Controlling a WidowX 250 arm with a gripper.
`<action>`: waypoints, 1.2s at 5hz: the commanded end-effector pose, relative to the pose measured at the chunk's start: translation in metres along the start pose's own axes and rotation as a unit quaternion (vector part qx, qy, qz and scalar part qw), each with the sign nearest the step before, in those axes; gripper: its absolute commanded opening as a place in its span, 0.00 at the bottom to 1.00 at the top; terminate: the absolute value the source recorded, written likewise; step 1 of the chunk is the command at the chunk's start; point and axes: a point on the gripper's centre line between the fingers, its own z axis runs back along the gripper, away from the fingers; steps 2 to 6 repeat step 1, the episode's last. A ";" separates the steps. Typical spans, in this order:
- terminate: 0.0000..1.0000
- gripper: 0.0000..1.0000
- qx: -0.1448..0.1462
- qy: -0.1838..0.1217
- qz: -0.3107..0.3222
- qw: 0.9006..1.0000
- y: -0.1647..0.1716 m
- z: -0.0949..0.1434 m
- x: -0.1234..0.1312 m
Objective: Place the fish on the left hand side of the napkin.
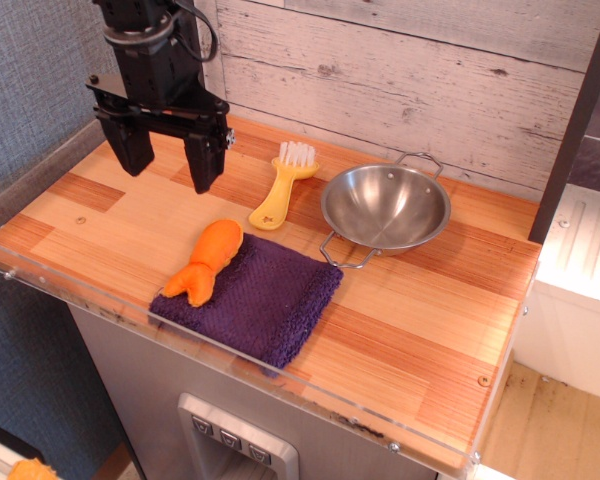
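The orange plush fish (204, 262) lies along the left edge of the dark purple napkin (258, 298), its forked tail toward the front and its head toward the back. It rests partly on the cloth and partly on the wooden counter. My gripper (167, 160) hangs in the air above and behind the fish, near the back left of the counter. Its two black fingers (204, 160) stand wide apart with nothing between them.
A yellow brush with white bristles (282, 188) lies behind the napkin. A steel bowl with handles (385, 210) stands to the right of it. A clear acrylic rim (280, 378) runs along the counter's front edge. A plank wall stands at the back.
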 end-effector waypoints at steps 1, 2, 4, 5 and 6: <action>1.00 1.00 0.007 -0.020 0.001 1.000 0.004 0.012 -0.004; 1.00 1.00 0.007 -0.020 0.001 1.000 0.004 0.012 -0.004; 1.00 1.00 0.007 -0.020 0.001 1.000 0.004 0.012 -0.004; 1.00 1.00 0.007 -0.020 0.001 1.000 0.004 0.012 -0.004; 1.00 1.00 0.007 -0.020 0.001 1.000 0.004 0.012 -0.004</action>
